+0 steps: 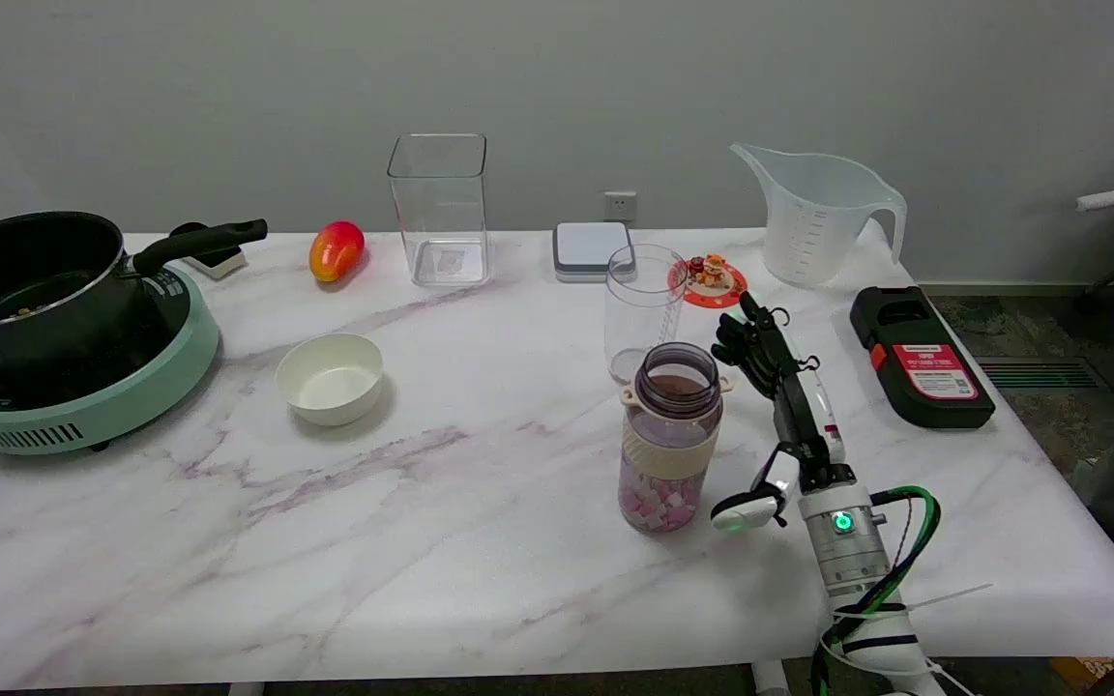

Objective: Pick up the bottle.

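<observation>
The bottle [670, 440] stands upright on the marble table [460, 541], right of centre near the front. It is clear, without a lid, with a beige band around its middle and pink and white pieces at the bottom. My right hand [777, 401] is just to the right of it, fingers stretched out toward the far side and the thumb low near the bottle's base. A small gap shows between the hand and the bottle. The hand holds nothing.
A clear cup [643, 307] stands just behind the bottle. A black and red device [917, 356] lies to the right, a measuring jug [820, 213] at the back right. A white bowl [330, 378], mango [336, 250], tall clear container [439, 208] and pot [30, 280] on a cooker lie to the left.
</observation>
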Robot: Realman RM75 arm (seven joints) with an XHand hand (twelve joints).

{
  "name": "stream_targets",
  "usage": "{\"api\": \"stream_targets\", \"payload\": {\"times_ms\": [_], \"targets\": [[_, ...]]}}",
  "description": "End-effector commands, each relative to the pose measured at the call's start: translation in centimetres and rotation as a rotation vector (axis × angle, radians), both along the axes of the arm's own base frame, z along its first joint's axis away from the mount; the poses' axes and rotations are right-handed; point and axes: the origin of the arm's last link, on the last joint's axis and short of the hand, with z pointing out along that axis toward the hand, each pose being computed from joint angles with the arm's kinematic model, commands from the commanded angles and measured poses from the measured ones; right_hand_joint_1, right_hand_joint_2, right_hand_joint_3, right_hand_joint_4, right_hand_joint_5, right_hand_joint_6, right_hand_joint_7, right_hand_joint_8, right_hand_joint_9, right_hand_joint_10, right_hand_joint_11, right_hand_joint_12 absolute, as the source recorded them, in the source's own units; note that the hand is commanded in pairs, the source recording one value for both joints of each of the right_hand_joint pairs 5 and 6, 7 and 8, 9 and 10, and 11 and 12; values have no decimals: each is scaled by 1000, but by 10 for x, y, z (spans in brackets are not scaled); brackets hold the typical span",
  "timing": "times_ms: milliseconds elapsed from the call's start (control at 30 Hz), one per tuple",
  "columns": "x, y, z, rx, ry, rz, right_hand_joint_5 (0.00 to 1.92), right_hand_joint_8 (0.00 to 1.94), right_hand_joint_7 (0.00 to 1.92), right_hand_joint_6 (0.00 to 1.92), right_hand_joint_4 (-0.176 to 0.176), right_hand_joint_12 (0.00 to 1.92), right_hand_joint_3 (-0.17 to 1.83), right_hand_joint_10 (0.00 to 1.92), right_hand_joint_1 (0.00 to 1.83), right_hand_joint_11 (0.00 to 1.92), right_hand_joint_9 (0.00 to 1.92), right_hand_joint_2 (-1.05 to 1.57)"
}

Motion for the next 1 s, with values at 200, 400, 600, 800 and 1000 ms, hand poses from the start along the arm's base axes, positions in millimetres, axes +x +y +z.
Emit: {"api": "stream_targets", "payload": {"times_ms": [200,400,600,800,1000], "targets": [[0,-15,-6,95,-155,-41,123,289,289,123,0,387,839,342,1151,387,342,-772],[2,-15,-12,132,-167,-25,108,296,296,108,0,384,908,351,1163,384,351,-747],[4,-11,-18,159,-176,2,103,315,315,103,0,388,994,358,1176,388,358,-701],[3,-1,-21,178,-199,22,106,332,332,106,0,395,1017,370,1184,395,370,-679],[-3,12,-21,195,-198,7,106,341,341,106,0,409,1023,379,1185,409,379,-674]]}}
